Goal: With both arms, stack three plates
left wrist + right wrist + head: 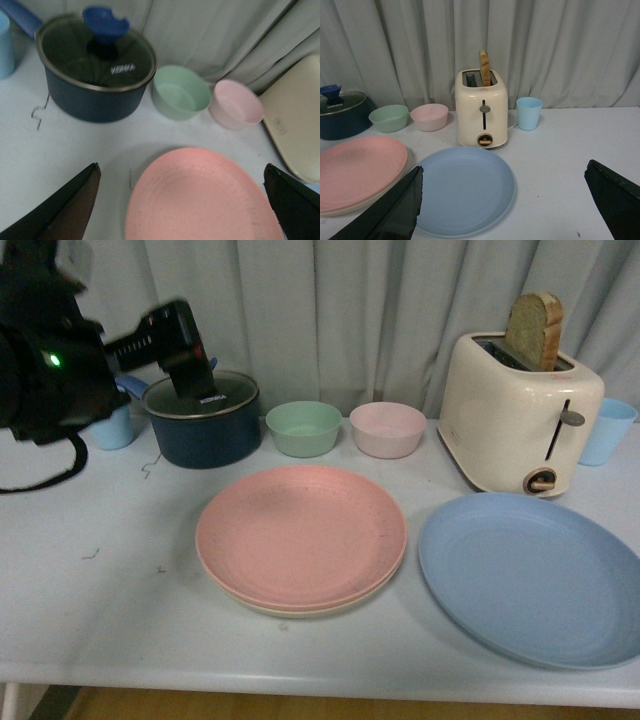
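Observation:
The pink plate point(300, 532) lies on the beige plate point(290, 611) at the table's middle; only the beige rim shows under it. The blue plate point(530, 575) lies alone to their right, close but apart. My left arm point(50, 360) is raised at the far left, above the pot. My left gripper point(181, 166) is open and empty, looking down on the pink plate's point(200, 200) far edge. My right gripper point(505, 166) is open and empty, above the table near the blue plate point(462, 190). The right arm does not show in the front view.
At the back stand a dark blue lidded pot point(200, 420), a green bowl point(303, 428), a pink bowl point(388, 429) and a cream toaster point(520, 415) holding a bread slice point(535, 330). Light blue cups stand at the far left point(110, 428) and far right point(606, 430). A curtain hangs behind.

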Controlling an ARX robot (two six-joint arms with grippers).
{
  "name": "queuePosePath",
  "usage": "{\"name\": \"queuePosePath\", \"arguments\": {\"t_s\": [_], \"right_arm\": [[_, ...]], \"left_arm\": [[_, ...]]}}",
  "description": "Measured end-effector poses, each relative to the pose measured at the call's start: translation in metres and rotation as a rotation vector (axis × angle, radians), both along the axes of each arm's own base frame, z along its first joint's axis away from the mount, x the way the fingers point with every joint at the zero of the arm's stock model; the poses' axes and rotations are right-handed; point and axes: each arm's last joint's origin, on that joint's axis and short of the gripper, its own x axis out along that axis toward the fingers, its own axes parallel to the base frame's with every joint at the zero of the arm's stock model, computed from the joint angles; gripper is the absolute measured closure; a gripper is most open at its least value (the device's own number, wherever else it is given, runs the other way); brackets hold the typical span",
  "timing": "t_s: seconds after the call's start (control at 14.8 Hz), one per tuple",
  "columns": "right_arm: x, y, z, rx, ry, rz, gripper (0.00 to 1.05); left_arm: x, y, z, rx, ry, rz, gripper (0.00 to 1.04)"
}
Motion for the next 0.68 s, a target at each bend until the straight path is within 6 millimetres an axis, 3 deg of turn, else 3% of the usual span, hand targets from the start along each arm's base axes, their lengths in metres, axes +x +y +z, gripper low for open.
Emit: {"name": "queuePosePath", "arguments": {"t_s": [0.14, 0.27, 0.54, 0.68], "right_arm": [[0.0, 0.0, 0.0, 0.0, 0.0, 0.0, 0.06], [0.0, 0.0, 0.0, 0.0, 0.0, 0.0, 0.06], [0.0, 0.0, 0.0, 0.0, 0.0, 0.0, 0.06], [0.0, 0.0, 0.0, 0.0, 0.0, 0.0, 0.06]], "left_arm": [[-0.029, -0.001, 0.026, 0.07, -0.156, 0.029, 0.11], [-0.065, 0.009, 0.033, 0.187, -0.312, 0.121, 0.27], [-0.166, 0.05, 0.02, 0.311, -0.291, 0.157, 0.69], [-0.188, 0.054, 0.015, 0.309, -0.34, 0.14, 0.89]]}}
